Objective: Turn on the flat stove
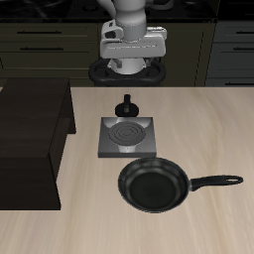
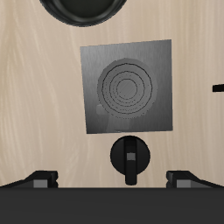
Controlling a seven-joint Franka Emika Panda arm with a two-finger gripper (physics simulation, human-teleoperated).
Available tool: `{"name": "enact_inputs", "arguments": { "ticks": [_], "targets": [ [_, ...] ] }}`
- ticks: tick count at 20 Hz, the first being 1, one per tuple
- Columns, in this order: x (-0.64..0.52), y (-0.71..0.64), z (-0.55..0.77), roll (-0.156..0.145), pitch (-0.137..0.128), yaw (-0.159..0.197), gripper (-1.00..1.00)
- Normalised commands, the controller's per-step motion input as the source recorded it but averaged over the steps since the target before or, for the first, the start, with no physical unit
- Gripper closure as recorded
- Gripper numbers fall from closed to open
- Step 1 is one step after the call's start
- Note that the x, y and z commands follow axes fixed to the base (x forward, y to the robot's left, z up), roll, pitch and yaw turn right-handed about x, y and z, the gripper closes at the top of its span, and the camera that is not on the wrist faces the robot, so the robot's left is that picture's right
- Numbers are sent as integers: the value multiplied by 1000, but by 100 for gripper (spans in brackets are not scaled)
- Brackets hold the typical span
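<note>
Gripper (image 2: 112, 179) hangs wide open, empty, above table (image 1: 198, 119) w/ flat stove (image 1: 126, 136) mid-table. Knob (image 2: 129, 157) sits below fingertips (image 2: 39, 178), far side of burner; frying pan (image 1: 154, 186) nearer front edge.

My arm stands at the back of the table, wrist pointed straight down, seen from the front. My gripper (image 1: 130, 62) hangs in the air, touching nothing. My two fingers (image 2: 38, 178) are spread wide apart, one tip at each side of the wrist view, with nothing held between them. Palm faces the tabletop squarely, no visible tilt.
</note>
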Motion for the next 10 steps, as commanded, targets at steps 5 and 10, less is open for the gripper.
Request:
{"name": "enact_inputs", "arguments": {
  "ticks": [5,10],
  "targets": [
    [-135,-138,-142,-54,26,-23,-100],
    [-180,-107,-127,-21,-9,-21,-100]
  ]
}}
